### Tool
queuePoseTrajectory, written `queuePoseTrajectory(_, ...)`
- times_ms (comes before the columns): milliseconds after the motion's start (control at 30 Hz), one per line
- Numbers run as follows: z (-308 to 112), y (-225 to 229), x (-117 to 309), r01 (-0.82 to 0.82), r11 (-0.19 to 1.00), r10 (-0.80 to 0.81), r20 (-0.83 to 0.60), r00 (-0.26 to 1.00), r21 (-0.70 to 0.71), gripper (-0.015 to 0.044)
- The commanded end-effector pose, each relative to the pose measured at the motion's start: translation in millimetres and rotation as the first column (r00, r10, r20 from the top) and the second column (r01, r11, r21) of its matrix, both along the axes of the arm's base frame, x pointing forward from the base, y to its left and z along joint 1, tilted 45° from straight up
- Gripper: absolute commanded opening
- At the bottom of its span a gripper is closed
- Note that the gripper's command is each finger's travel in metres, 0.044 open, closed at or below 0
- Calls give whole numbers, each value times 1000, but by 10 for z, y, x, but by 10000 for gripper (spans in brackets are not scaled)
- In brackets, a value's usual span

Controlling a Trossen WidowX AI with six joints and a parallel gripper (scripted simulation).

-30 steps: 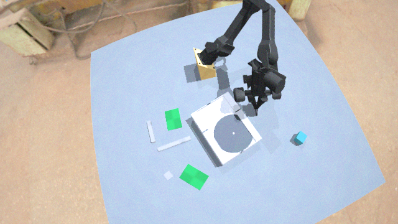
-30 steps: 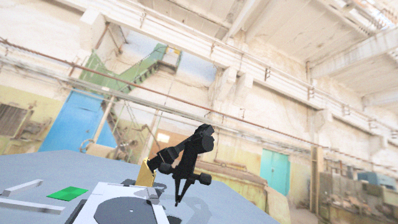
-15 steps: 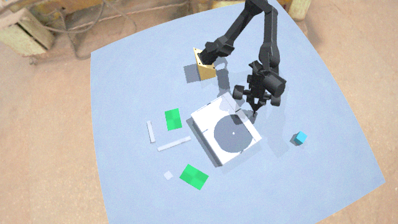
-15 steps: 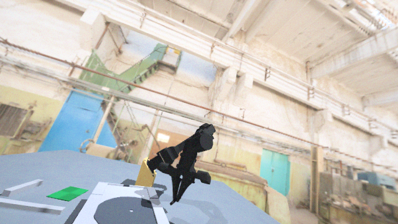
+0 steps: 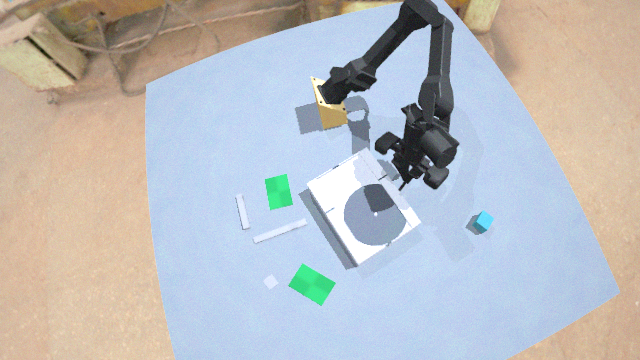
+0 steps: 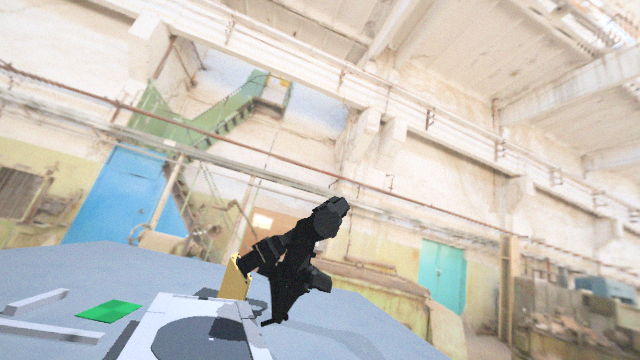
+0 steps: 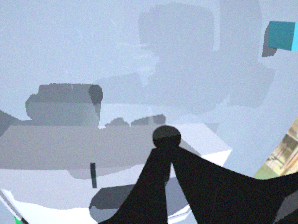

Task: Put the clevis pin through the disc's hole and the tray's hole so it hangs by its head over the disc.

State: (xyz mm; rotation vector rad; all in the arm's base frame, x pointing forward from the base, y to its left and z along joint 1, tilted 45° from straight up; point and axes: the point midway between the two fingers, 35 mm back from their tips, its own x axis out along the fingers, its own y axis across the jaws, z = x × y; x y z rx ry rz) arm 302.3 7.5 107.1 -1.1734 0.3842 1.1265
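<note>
The rimmed tray (image 5: 327, 192) (image 6: 175, 306) (image 7: 30, 177) is my landmark, and inside it lies flat the wide disc (image 5: 367, 227) (image 6: 187, 340) (image 7: 107, 200), with its small hole seen from the top. Just beside the tray, on the side facing the cyan cube (image 5: 483, 221) (image 7: 281, 35), the gripper (image 5: 403, 186) (image 6: 274, 322) (image 7: 164, 152) is closed upon the clevis pin (image 5: 403, 185) (image 6: 268, 323) (image 7: 166, 136); in the exterior view this pin is tilted, nearly lying, and it is above the table, outside the tray and apart from the disc. On the other side of the tray are two pale bars (image 5: 242, 212) (image 6: 37, 301), two green patches (image 5: 278, 192) (image 6: 109, 311) and a small white square (image 5: 270, 281). The cube stands well apart from the tray.
</note>
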Motion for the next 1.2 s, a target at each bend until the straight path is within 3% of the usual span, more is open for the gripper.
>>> queuePoseTrajectory(0, -28, -42, 26, 111, 991, -104, -102, 989, 69, 0)
queuePoseTrajectory(533, -102, -216, 113, 512, 841, -392, -456, 799, 175, 0)
queuePoseTrajectory(1167, -205, -432, 199, 876, 478, -503, -799, 328, 59, 0)
